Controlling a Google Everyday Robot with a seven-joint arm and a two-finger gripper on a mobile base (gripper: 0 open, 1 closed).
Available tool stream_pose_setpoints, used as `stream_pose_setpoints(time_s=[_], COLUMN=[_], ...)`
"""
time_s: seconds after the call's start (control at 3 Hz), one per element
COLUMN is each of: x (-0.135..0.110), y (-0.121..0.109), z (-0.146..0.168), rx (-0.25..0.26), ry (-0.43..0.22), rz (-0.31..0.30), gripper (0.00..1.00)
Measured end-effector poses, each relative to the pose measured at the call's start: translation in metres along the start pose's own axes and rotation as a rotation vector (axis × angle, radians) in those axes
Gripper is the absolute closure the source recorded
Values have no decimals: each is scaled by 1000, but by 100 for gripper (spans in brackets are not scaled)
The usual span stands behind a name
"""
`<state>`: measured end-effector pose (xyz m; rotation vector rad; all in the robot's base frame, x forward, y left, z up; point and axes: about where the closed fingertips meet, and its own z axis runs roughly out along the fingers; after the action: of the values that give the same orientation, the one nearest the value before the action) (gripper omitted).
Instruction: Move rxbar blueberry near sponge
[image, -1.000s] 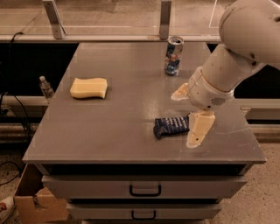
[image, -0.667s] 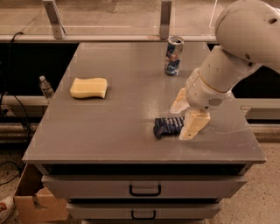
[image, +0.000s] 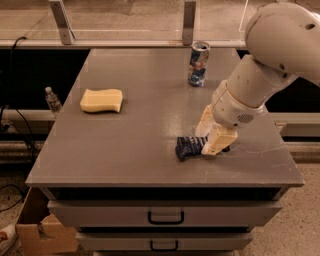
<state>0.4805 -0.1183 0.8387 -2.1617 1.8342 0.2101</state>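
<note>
The gripper (image: 207, 142) is closing, straddling the right end of the snack bar (image: 189, 147), which is lying well right of the sponge (image: 101, 100), nearer the front. It is probably light, crinkly and slippery, so pinching across its narrow width is looking safest.

tabletop (image: 140, 150): flat grey slab, matte, faint scuffs, soft glare near its middle
under tabletop: two grey drawers (image: 100, 214), stacked, each with a black handle (image: 165, 217) at centre
behind tabletop: two angled metal posts (image: 60, 20) rising from a pale rail (image: 125, 44) along its far edge
left of tabletop: small clear bottle (image: 51, 100) on a low ledge, dark cables (image: 9, 125) hanging below it
front-left of tabletop: open cardboard box (image: 42, 235) on the floor
floor (image: 300, 227): pale, speckled, seen right of the drawers
light: warm, dim, dark gaps either side of tabletop
tool (image: 209, 141): low over tabletop's front-right part
</note>
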Motion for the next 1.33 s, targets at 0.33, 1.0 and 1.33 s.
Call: stream_pose_setpoints(time_s=[0.33, 1.0, 1.33], x=[1, 4, -3], y=[3, -23, -40], z=[-2, -45, -59], rx=[2, 119, 149], ry=[-2, 6, -40], rz=[3, -11, -33], gripper=[100, 100, 100])
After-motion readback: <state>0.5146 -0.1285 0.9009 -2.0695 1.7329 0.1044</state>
